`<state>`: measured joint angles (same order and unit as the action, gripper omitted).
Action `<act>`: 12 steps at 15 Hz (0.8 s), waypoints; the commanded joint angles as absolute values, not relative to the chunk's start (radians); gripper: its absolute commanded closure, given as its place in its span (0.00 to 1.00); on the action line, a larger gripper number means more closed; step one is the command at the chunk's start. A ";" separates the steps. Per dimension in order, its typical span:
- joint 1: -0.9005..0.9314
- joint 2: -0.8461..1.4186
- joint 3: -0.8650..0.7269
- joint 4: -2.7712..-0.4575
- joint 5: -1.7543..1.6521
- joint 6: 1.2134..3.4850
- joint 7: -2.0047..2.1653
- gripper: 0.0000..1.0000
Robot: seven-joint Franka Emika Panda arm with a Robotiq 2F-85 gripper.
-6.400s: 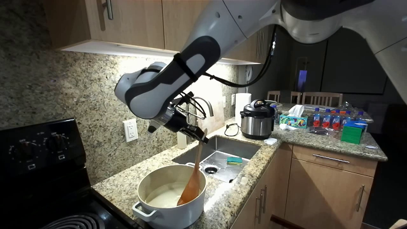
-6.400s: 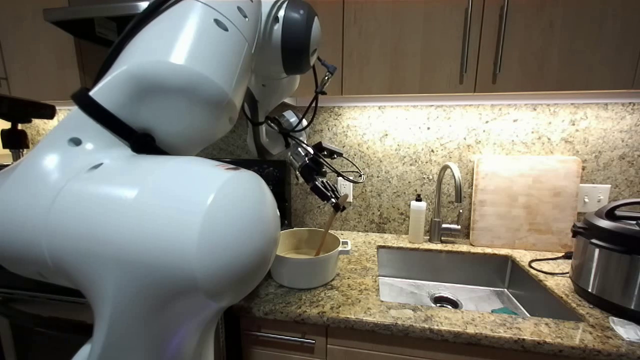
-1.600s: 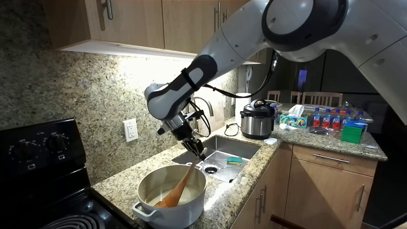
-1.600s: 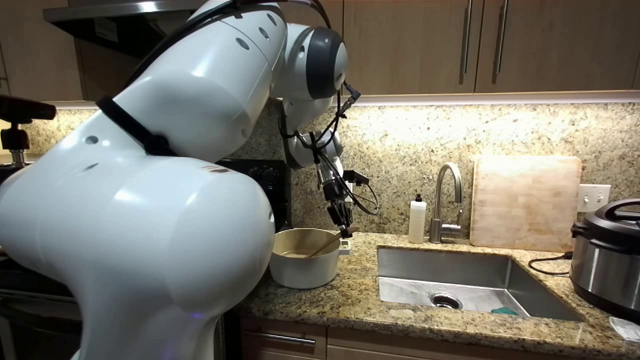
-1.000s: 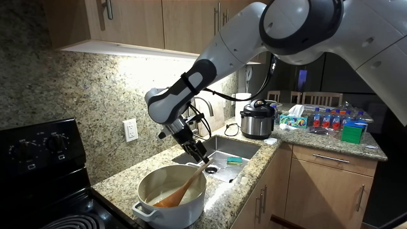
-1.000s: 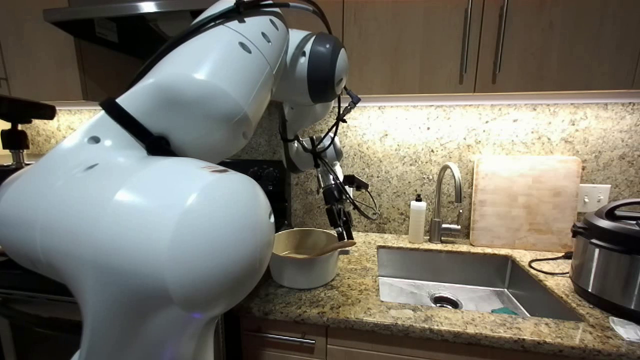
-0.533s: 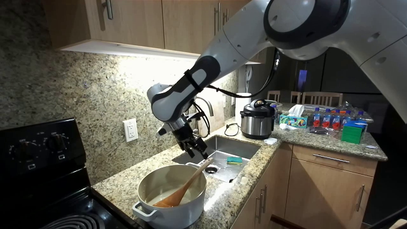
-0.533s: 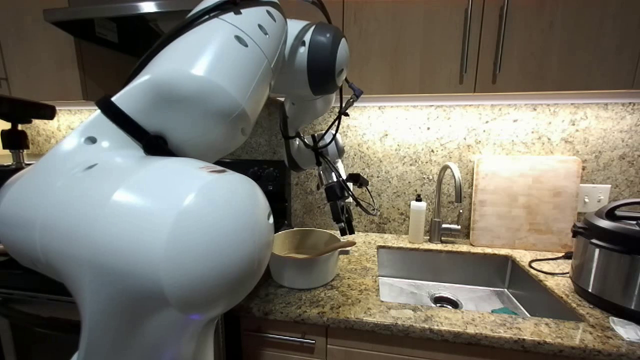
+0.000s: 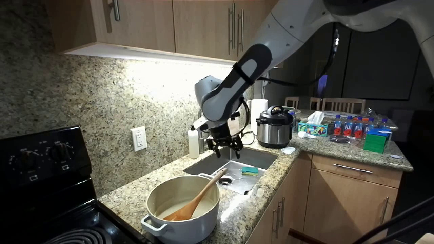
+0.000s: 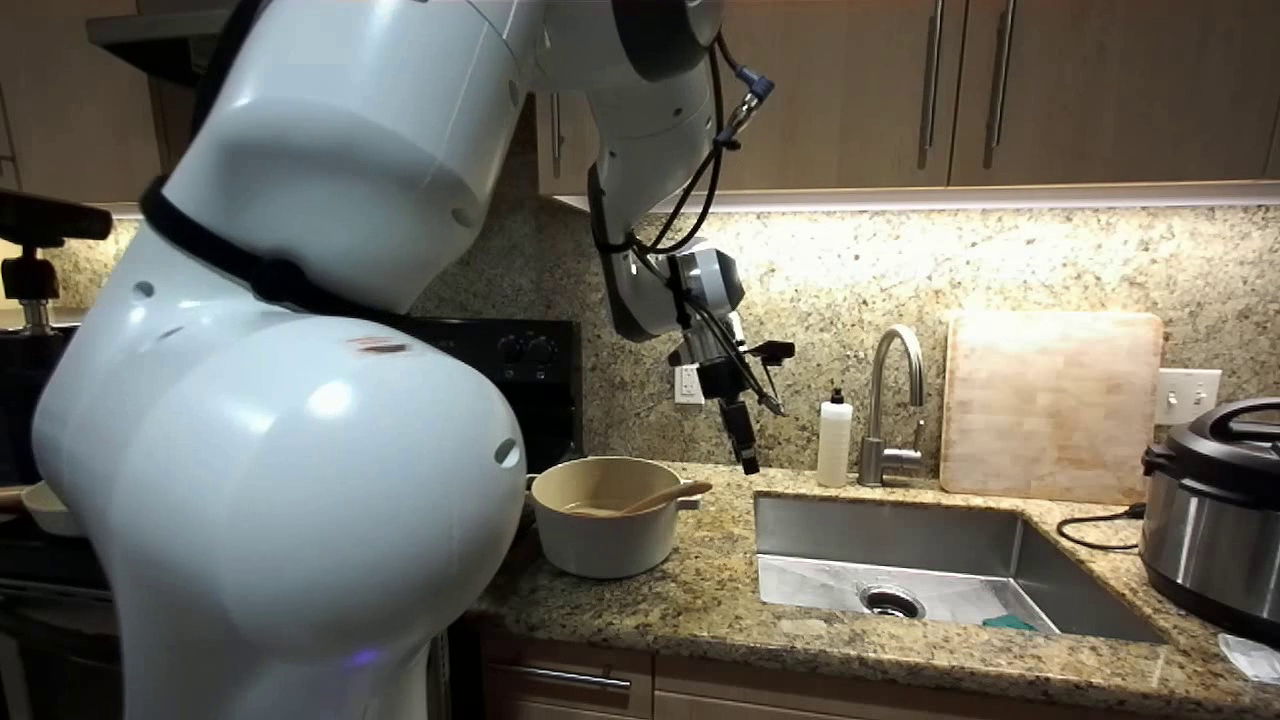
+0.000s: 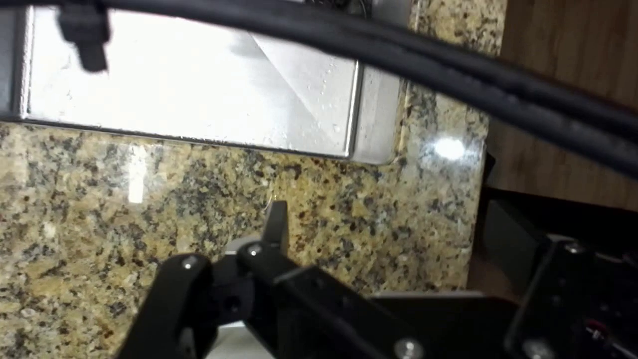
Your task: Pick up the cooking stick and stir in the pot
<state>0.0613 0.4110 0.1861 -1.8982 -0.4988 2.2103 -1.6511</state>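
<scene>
One wooden spoon (image 9: 194, 204) leans in the white pot (image 9: 200, 227), low in an exterior view. Near the middle, the gripper (image 9: 228, 156) is spread wide, holding nothing.

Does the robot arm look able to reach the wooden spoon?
Probably yes: the claw hangs open nearby, and the wooden spoon sticks out of the pot, with nothing visible in the way.
</scene>
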 commanded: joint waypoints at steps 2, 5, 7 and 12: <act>-0.012 0.191 0.137 -2.198 -0.533 2.425 -1.910 0.00; -0.053 0.067 0.089 -2.358 -0.538 2.539 -2.102 0.00; -0.067 -0.013 0.057 -2.430 -0.521 2.577 -2.249 0.00; -0.031 -0.098 0.005 -2.456 -0.419 2.604 -2.551 0.00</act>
